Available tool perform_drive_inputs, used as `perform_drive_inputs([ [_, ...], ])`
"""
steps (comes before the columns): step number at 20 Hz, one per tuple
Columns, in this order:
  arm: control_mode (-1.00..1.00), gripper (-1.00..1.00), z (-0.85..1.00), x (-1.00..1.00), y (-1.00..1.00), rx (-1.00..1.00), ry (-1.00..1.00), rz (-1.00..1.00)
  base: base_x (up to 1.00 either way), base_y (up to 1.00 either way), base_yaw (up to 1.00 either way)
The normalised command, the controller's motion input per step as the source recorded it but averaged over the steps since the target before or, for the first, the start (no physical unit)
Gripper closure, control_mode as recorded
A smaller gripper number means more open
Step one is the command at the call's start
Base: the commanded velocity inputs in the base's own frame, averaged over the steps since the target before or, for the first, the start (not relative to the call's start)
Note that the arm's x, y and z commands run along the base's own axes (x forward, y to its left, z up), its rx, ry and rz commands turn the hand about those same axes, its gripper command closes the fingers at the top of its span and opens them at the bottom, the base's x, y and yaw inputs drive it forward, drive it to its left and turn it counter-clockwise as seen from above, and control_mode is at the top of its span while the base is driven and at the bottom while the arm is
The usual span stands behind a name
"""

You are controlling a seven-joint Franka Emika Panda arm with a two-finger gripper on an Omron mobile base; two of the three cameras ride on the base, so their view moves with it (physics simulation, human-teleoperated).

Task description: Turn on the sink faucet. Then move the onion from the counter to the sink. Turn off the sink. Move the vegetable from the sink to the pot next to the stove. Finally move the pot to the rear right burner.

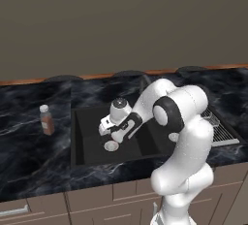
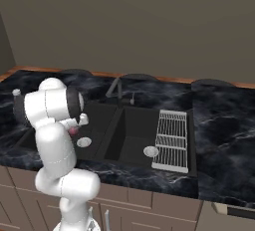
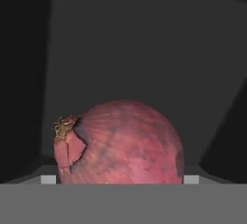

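Onion (image 3: 120, 143): fills the hand view up close, lying low in the left basin of the sink (image 1: 89, 144), near its drain (image 1: 111, 146).
Gripper (image 1: 107, 131): down inside that basin, jaws spread wide around or just above the onion; contact cannot be told.
Risk: round skin may roll or squirt sideways if the jaws close off-centre.
Faucet (image 2: 115, 87): stands behind; a careless lift could swing the arm into it.

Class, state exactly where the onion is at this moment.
The onion fills the lower middle of the hand view, close before the gripper. In the right base view it peeks out pink in the sink's left basin, beside the drain.
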Motion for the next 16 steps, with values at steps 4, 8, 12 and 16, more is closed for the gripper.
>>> perform_drive_inputs([
  [4,-1.00,1.00,0.75,-0.25,-0.01,0.01,-0.03,-0.07,0.00,0.00,0.00],
  [8,-1.00,1.00,0.73,-0.31,-0.03,0.01,-0.04,-0.06,0.00,0.00,0.00],
  [12,-1.00,1.00,0.68,-0.31,-0.03,0.02,-0.03,-0.06,0.00,0.00,0.00],
  [16,-1.00,1.00,0.69,-0.31,-0.02,0.03,-0.03,-0.05,0.00,0.00,0.00],
])
